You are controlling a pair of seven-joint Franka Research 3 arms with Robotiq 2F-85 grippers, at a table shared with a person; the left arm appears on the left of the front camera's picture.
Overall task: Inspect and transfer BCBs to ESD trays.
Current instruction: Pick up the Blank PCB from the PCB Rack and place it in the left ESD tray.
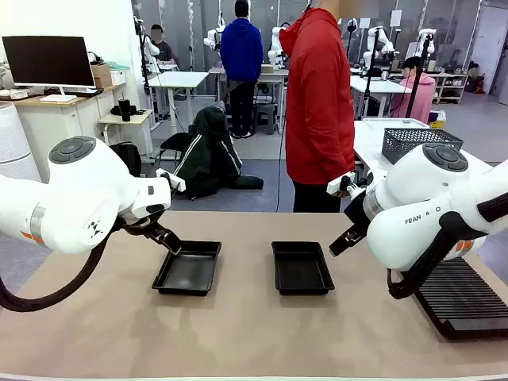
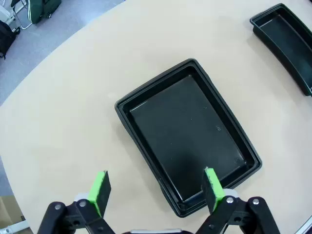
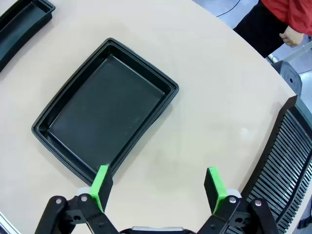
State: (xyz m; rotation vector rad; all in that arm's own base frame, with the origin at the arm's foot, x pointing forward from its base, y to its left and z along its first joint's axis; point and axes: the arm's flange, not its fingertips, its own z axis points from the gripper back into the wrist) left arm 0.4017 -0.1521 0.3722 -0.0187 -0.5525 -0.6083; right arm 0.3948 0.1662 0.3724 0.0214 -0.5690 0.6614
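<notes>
Below the spread, empty left end effector (image 2: 156, 187) lies one bare shallow black rectangular plastic tray (image 2: 185, 131), its twin tray (image 3: 105, 114) below the equally spread right end effector (image 3: 158, 185), so transfer looks unstarted.

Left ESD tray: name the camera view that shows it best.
The left wrist view: the left ESD tray lies almost whole, seen from above, its floor bare. The front view shows it at a shallow angle, floor foreshortened. The right wrist view catches one end at the picture's top left corner.
</notes>
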